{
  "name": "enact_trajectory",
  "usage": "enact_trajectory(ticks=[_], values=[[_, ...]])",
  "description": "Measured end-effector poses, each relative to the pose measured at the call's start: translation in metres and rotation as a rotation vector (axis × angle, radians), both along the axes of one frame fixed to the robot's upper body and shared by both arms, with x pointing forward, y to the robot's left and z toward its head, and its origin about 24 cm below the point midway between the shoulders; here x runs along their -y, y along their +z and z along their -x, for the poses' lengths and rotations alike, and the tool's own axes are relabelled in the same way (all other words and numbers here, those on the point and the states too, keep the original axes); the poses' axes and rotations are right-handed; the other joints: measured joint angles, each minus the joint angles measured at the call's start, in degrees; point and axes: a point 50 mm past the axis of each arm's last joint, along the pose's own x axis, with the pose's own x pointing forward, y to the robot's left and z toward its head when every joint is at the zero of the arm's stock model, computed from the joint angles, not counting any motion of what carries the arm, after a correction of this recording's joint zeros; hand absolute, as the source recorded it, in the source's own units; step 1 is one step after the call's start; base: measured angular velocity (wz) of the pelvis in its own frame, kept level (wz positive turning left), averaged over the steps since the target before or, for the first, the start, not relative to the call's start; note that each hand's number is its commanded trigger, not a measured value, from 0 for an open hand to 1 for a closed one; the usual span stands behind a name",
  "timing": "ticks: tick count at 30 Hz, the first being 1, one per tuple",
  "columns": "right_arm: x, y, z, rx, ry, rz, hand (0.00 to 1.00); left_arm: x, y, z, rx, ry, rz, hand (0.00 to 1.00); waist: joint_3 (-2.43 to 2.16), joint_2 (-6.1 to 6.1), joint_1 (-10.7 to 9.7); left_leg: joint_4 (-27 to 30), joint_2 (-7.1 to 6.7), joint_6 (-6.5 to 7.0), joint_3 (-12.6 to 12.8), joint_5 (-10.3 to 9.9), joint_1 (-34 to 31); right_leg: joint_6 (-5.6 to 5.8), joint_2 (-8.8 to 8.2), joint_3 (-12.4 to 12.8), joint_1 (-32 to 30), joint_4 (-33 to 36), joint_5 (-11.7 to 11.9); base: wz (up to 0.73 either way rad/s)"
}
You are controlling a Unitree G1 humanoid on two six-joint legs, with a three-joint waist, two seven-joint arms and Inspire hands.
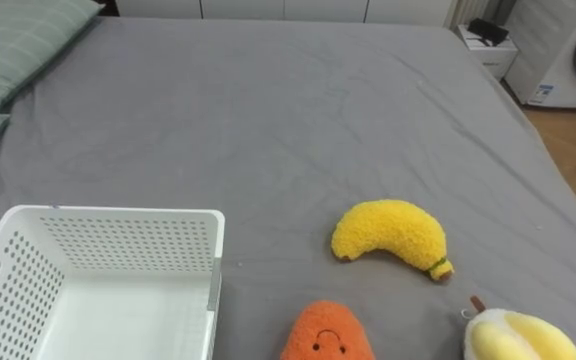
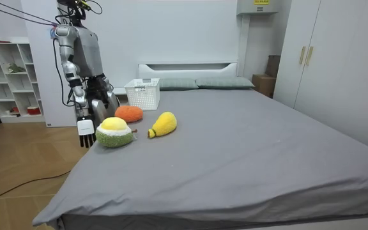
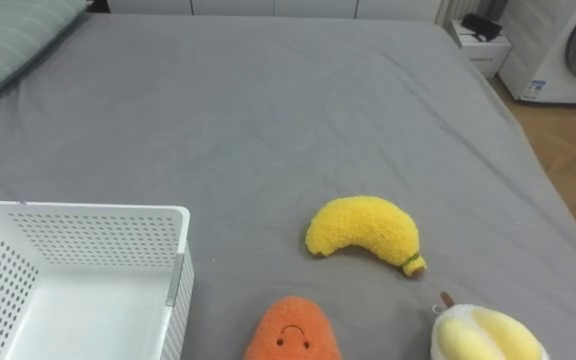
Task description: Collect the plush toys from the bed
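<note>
My right robot hand (image 2: 85,131) hangs at my side, fingers straight and slack, holding nothing. I stand at the side of the bed (image 1: 268,120), facing across it. Nearest that hand is the round green and yellow plush toy (image 2: 114,132), lying at the edge of the bed. In the room view it sits just beside the hand, though I cannot tell whether they touch. Next along the edge, in front of me, lies the orange plush toy (image 1: 326,335). A little further onto the bed is the yellow banana plush toy (image 1: 388,238), apart from the other two. Off to my left stands the white basket (image 1: 108,275), and what I can see of its inside is empty.

By my reckoning the collecting has not begun. All three toys lie on the grey cover, none is in the basket, and each is yet to be picked up and dropped in.
</note>
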Motion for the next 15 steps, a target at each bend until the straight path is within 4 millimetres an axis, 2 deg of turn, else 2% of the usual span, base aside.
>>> enact_trajectory(ticks=[7, 15], values=[[0.0, 0.0, 0.005, -0.01, -0.04, -0.004, 0.0, 0.0, 0.0, 0.001, -0.005, 0.004, -0.002, 0.0, 0.01, -0.02, -0.1, 0.0, -0.06, 0.0, 0.0, 0.0, 0.1, -0.01, 0.01, 0.0, 0.1, 0.0, 0.0, 0.0], [0.006, 0.001, 0.023, -0.002, -0.279, 0.047, 0.0, -0.003, 0.001, 0.001, 0.002, 0.019, -0.009, 0.0, 0.01, -0.19, -1.0, -0.1, 0.33, -0.01, 0.2, 0.0, 0.5, -0.07, 0.25, 0.4, 0.1, -0.1, -0.1, -0.01]])
